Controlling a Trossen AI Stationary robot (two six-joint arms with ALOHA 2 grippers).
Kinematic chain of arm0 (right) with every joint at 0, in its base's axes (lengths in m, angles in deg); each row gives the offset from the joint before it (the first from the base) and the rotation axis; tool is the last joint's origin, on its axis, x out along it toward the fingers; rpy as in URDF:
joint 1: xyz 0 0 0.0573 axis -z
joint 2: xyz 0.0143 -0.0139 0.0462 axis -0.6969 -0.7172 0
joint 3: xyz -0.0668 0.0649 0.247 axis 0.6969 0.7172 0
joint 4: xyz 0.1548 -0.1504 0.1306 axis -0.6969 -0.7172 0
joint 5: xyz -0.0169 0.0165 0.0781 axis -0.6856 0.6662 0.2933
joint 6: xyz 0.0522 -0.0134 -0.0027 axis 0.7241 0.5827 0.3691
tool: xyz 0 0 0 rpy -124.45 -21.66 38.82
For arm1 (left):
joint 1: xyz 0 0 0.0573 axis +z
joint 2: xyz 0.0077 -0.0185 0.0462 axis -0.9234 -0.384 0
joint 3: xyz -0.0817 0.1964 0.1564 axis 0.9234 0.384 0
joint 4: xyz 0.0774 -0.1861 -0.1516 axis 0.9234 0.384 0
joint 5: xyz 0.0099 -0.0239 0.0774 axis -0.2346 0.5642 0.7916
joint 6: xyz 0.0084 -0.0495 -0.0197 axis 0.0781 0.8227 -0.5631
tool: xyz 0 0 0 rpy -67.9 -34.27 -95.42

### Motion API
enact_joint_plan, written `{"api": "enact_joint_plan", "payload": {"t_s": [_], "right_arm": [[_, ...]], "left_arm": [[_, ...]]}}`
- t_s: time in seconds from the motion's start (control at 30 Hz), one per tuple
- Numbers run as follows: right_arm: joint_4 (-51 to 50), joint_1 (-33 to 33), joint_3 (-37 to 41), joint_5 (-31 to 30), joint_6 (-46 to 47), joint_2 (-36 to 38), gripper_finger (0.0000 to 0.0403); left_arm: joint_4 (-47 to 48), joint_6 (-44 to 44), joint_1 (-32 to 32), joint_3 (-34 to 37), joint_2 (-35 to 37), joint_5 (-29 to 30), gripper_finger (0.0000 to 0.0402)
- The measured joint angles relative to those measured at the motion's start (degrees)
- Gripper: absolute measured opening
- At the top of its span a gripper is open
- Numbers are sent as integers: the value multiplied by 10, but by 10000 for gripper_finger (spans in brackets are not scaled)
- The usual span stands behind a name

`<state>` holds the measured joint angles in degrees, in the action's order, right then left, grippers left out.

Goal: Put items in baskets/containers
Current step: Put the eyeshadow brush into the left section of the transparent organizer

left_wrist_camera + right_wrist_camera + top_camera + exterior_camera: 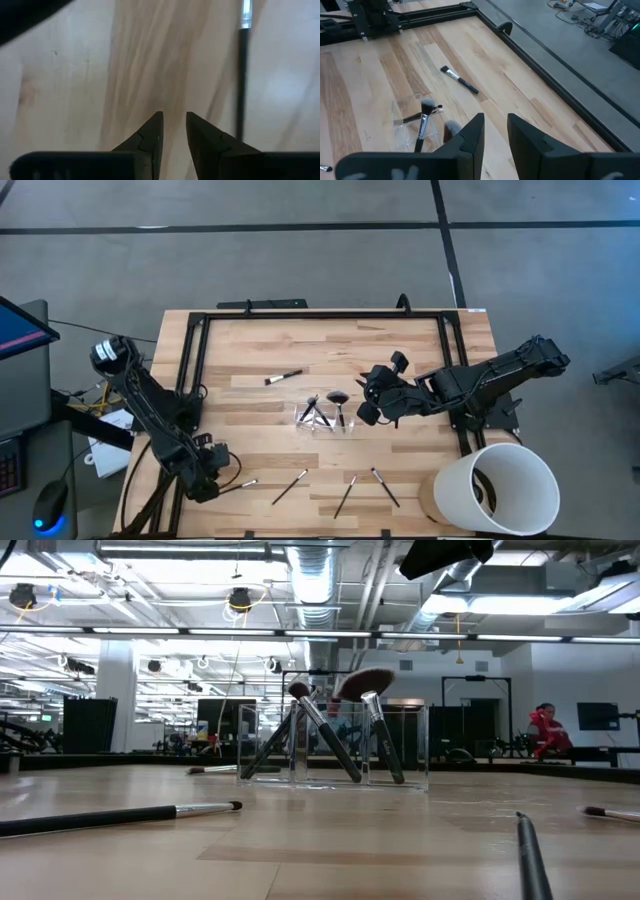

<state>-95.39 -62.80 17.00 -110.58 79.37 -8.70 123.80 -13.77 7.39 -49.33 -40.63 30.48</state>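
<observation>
three slim brushes (322,412) lean in clear boxy tray (400,745); both grippers, left gripper (174,131) and right gripper (495,131), parted, empty.

Low down at desk (330,840) level, the clear tray (335,745) sits mid-desk with a few brushes leaning inside, including the fan-headed brush (372,730). One loose brush (120,817) lies near left, another handle (532,855) pokes in at right. A person in red (545,730) is way back.
</observation>
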Motion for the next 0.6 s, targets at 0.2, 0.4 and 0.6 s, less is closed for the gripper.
{"api": "enact_joint_plan", "payload": {"t_s": [0.2,0.4,0.6], "right_arm": [[0,0,0,0,0,0,77],[0,0,0,0,0,0,77],[0,0,0,0,0,0,77]], "left_arm": [[-3,0,0,0,-6,4,81],[-15,3,0,0,-4,1,81],[-23,15,0,0,-4,-4,81]]}}
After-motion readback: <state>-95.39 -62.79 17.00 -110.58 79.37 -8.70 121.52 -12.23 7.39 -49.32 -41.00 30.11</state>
